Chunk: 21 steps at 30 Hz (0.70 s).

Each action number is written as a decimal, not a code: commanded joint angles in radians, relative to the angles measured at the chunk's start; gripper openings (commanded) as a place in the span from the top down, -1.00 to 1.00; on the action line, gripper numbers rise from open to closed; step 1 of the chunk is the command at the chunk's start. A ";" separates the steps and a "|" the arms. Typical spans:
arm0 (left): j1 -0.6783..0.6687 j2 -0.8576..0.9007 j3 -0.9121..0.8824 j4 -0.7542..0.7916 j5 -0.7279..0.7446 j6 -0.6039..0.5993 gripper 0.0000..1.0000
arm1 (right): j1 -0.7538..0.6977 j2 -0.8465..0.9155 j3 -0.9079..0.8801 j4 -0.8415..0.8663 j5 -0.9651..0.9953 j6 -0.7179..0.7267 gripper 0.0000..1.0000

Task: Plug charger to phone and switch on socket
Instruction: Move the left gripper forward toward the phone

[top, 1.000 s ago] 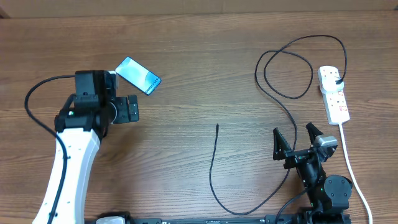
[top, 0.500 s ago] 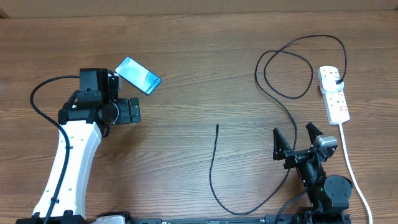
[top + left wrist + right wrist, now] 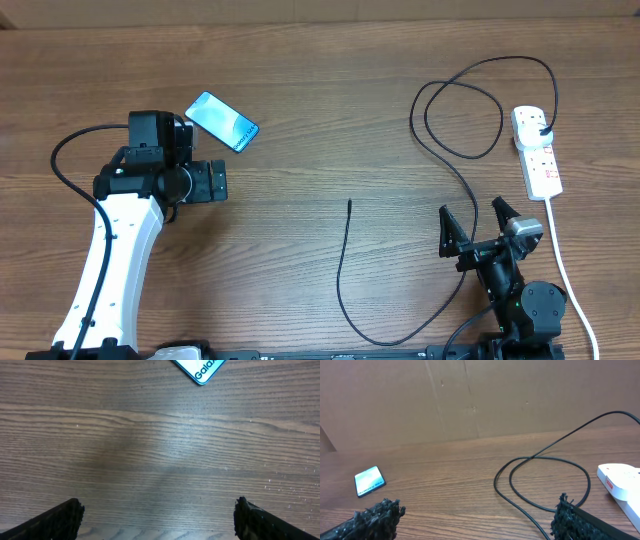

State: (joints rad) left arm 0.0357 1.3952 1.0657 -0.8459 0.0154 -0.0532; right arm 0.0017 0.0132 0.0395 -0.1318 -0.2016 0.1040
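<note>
So the phone (image 3: 222, 121) is lying flat on the tabletop (image 3: 320, 90), out toward 10 o'clock in the overhead view. It's a slim slab with a glossy light blue-teal face and dark edges, sitting at an angle. In the left wrist view only one corner pokes in at the top edge, with part of the "Galaxy" text readable.

The charger (image 3: 341, 255) is a long thin black cable. Its small tip lies loose near the middle of the tabletop, well apart from the phone. From there it curves down toward 6 o'clock, then loops up to 2 o'clock, where its white plug sits in the socket (image 3: 537, 150). That's a white power strip with red markings and a thick white cord trailing toward 5 o'clock.

The left hand (image 3: 220, 179) is spread wide with nothing in it, just at 6 o'clock of the phone and not touching it. The right hand (image 3: 470, 208) is also wide open and empty, near the cable at 5 o'clock.

Compared with a second ago, the left arm has slid slightly downward. Phone, charger, socket and right arm haven't budged.
</note>
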 commanded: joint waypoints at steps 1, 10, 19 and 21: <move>0.010 0.005 0.034 -0.014 0.011 -0.018 -1.00 | 0.003 -0.007 -0.005 0.003 0.010 -0.003 -1.00; 0.010 0.113 0.144 -0.122 0.011 -0.030 -1.00 | 0.003 -0.007 -0.005 0.003 0.010 -0.003 -1.00; 0.010 0.317 0.285 -0.215 0.011 -0.039 -1.00 | 0.003 -0.007 -0.005 0.003 0.010 -0.003 -1.00; 0.010 0.339 0.286 -0.213 0.011 -0.040 -0.99 | 0.003 -0.007 -0.005 0.003 0.010 -0.003 -1.00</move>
State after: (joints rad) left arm 0.0357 1.6966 1.3197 -1.0542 0.0162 -0.0757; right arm 0.0017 0.0128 0.0395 -0.1322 -0.2016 0.1040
